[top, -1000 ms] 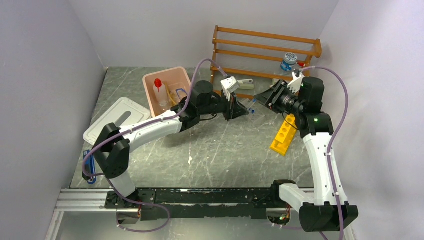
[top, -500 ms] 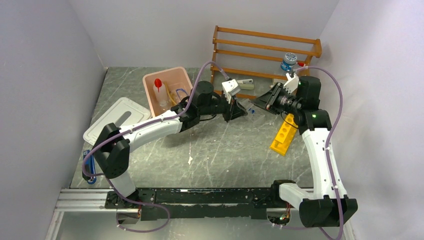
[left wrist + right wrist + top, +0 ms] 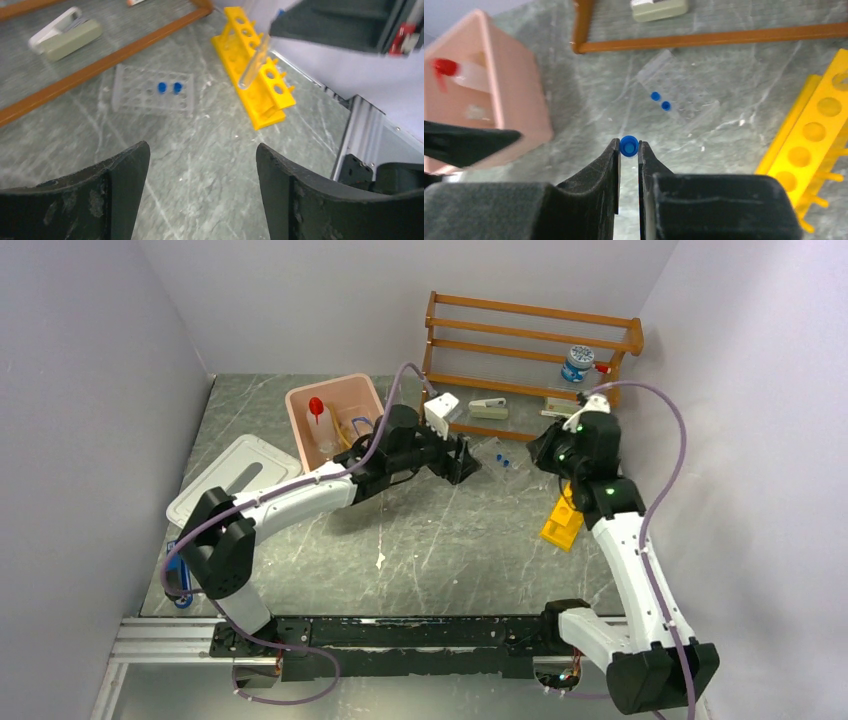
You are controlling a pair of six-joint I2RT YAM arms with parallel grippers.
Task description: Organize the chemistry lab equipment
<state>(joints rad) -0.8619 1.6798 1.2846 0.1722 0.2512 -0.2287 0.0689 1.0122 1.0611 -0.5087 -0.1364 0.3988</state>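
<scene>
Right hand [image 3: 629, 152] is clamped on the blue cap of a tube [image 3: 629, 145], gripped at the top so the glass hangs free, apparently ready for lowering into a hole. The yellow rack [image 3: 255, 85] lies on the table [image 3: 200, 125] near the tube's lower end; whether the end is over a hole cannot be told. Left hand [image 3: 202, 150] is open and empty, facing a clear tray [image 3: 152, 90] beside the rack.

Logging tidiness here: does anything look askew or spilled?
The yellow rack and the clear tray holding two blue caps both lie skewed to the wooden shelf. Nothing looks spilled or broken.
</scene>
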